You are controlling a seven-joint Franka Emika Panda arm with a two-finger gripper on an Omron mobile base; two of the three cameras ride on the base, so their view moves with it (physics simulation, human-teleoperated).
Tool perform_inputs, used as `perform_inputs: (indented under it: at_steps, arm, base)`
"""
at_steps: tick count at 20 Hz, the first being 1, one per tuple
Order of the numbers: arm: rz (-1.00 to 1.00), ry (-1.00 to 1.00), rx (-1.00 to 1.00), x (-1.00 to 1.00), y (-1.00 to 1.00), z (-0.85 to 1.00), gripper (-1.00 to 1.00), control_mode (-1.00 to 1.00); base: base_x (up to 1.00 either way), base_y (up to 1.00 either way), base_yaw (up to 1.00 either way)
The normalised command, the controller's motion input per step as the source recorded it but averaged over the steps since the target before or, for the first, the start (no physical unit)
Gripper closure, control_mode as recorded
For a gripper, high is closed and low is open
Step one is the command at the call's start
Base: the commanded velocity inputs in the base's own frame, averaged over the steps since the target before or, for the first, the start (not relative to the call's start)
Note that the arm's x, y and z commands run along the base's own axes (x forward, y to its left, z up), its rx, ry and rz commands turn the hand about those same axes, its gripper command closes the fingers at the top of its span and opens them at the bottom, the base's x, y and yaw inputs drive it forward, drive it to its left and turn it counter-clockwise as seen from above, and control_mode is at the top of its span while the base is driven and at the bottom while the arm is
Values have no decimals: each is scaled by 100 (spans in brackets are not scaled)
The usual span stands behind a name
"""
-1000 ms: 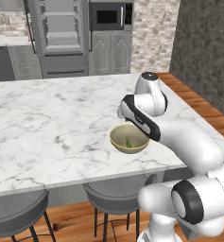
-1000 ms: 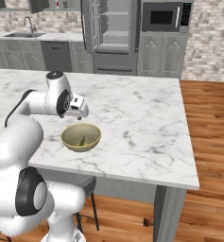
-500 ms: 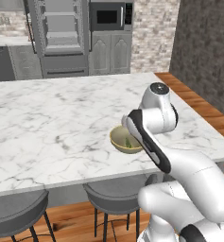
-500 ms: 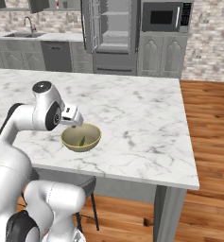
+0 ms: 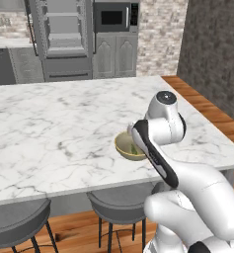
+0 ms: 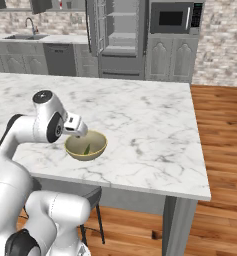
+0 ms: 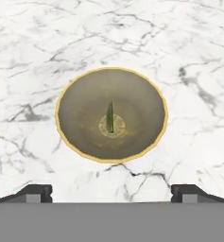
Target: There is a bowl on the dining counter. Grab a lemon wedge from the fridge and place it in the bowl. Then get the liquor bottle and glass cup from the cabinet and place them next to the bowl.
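bowl (image 5: 127,147) on dining counter (image 5: 54,123) near edge | arm partly covering it | green sliver inside, possibly lemon wedge (image 5: 134,148)

Broad bare marble all round on the table (image 5: 49,128), left, right and far side, with just the bowl (image 7: 111,113) near the front edge and the lemon wedge (image 7: 110,116) lying at its centre. Open space straight above the bowl seen from the hand, fingers (image 7: 35,193) spread wide on either side of it. Two stools (image 5: 116,205) tucked under the near edge, and the fridge (image 6: 121,37) well beyond the far side.
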Motion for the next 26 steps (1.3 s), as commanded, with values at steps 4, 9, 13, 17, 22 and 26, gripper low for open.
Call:
perform_inputs:
  at_steps: [4,9,13,17,22,26]
  arm:
    - [0,0,0,-6,0,0,-100,100]
    - [0,0,0,0,0,0,-100,100]
    - [0,0,0,0,0,0,-100,100]
    - [0,0,0,0,0,0,-100,100]
    - [0,0,0,0,0,0,-100,100]
    - [0,0,0,0,0,0,-100,100]
  base:
    - [-44,-1,-2]
    - [-67,-39,-7]
    - [-36,-72,-12]
    - [-32,-92,-11]
    - [-32,-99,-9]
    - [-16,-100,-9]
